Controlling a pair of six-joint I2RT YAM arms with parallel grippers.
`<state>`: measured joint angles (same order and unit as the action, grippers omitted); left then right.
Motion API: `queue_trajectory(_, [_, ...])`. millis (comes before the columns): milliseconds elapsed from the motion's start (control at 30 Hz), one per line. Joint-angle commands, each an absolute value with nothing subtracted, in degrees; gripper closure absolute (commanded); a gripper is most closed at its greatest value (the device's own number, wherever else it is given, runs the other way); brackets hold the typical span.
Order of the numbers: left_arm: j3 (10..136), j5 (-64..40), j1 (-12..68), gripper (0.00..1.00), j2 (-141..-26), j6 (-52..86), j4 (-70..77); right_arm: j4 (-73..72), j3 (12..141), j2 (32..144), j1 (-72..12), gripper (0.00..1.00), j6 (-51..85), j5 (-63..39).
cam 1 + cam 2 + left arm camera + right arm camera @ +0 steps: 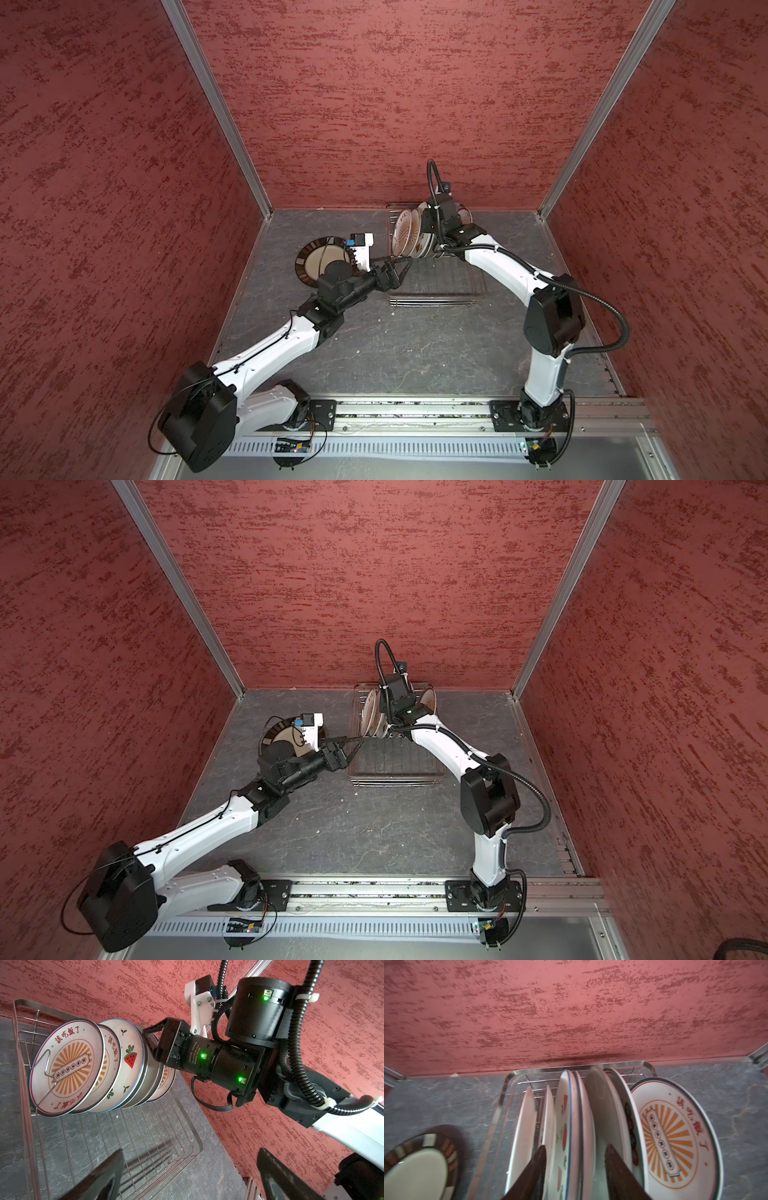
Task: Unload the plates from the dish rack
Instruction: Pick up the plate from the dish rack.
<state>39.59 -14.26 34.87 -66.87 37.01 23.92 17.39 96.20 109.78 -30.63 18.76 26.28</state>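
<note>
One watermelon plate (130,1059) (print indistinct overhead)

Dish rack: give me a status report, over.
Left gripper open, empty, at dish rack edge. Right gripper astride watermelon plate and its neighbour, grip unconfirmed. Brown-rimmed plate out on table. Other plates racked, crowding right fingers.

The dish rack (497,1113) was bright polished metal wire. The plates (68,1066) looked like glazed ceramic, smooth and glossy. The worktop (395,353) was matt grey, stone-like and veined. The walls (374,104) had a rough, mottled red finish. The arm shells (270,347) were smooth white plastic with matt black joints.
</note>
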Motion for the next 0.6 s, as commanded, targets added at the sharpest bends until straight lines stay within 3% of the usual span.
queue_trajectory(0, [41.4, -13.6, 35.4, 0.01, -67.9, 35.6, 24.6, 17.8, 98.6, 110.3, -30.5, 0.56, 18.0, 31.9])
queue_trajectory(567, [43.1, -10.5, 37.7, 0.00, -70.5, 34.2, 23.8, 18.4, 98.5, 111.6, -30.3, 0.63, 18.6, 35.8])
